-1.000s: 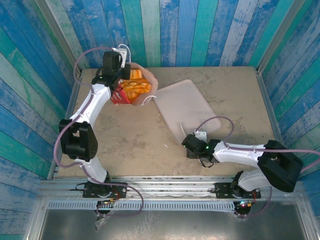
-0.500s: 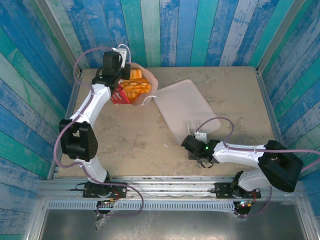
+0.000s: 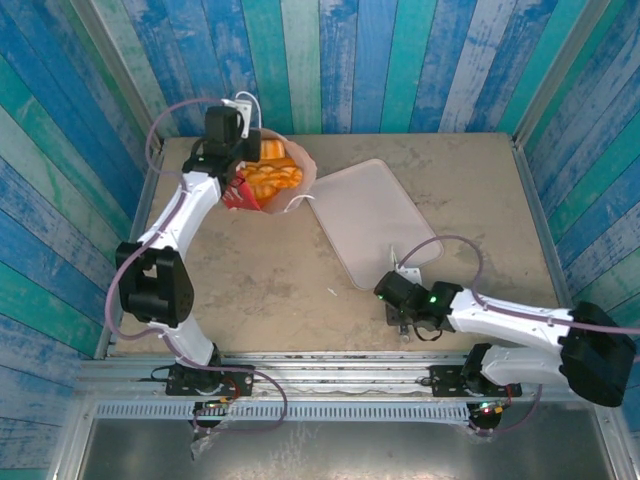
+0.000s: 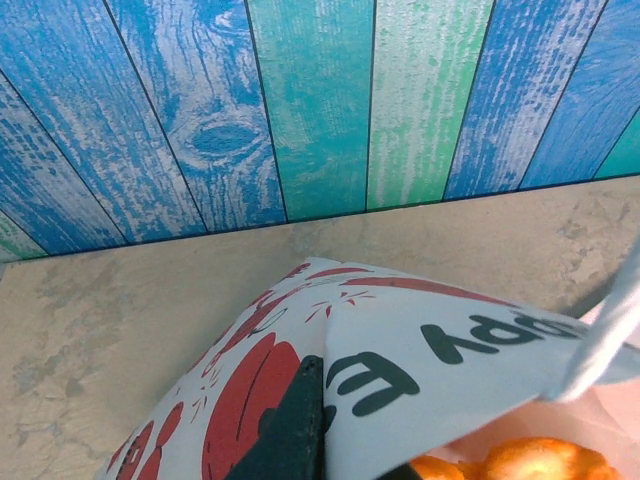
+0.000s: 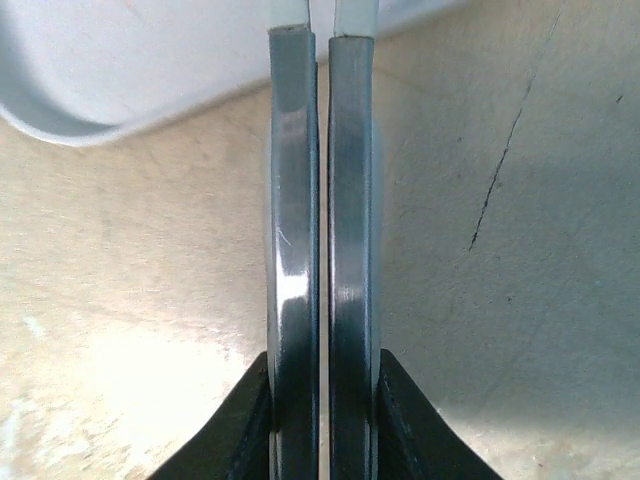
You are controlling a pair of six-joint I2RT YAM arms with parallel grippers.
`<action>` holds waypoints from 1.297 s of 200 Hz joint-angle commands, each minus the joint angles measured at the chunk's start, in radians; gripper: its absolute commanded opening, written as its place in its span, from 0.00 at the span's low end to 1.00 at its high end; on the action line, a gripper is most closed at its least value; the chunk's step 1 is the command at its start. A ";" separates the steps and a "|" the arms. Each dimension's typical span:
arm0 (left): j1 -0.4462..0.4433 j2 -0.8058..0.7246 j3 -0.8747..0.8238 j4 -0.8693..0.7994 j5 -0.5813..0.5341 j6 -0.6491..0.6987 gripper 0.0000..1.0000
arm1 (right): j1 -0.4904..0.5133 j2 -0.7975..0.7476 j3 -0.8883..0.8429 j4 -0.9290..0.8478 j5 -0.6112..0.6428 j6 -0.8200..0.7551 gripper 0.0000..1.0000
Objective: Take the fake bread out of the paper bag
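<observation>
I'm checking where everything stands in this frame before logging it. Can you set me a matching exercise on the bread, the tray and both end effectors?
Things:
1. bread
2. tray
3. right end effector
4. left end effector

Places or states:
A. shut, over bare table by the tray's near corner
B. inside the bag
C. gripping the bag's wall at the far left
D. pale, lying flat to the right of the bag

Pairs: 1-B, 2-D, 3-A, 4-C
</observation>
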 commanded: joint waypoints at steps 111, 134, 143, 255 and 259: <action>-0.007 -0.171 -0.127 0.107 0.085 -0.166 0.06 | -0.377 -0.203 0.032 0.393 -0.486 -0.265 0.38; -0.008 -0.172 -0.130 0.118 0.082 -0.171 0.06 | -0.434 -0.154 0.043 0.424 -0.568 -0.252 0.38; -0.009 -0.172 -0.131 0.122 0.081 -0.170 0.06 | -0.439 -0.130 0.054 0.422 -0.595 -0.253 0.38; -0.019 -0.191 -0.164 0.123 0.132 -0.168 0.06 | -0.449 -0.026 0.153 0.427 -0.787 -0.262 0.18; -0.021 -0.192 -0.166 0.123 0.133 -0.167 0.06 | -0.449 -0.031 0.159 0.421 -0.791 -0.262 0.17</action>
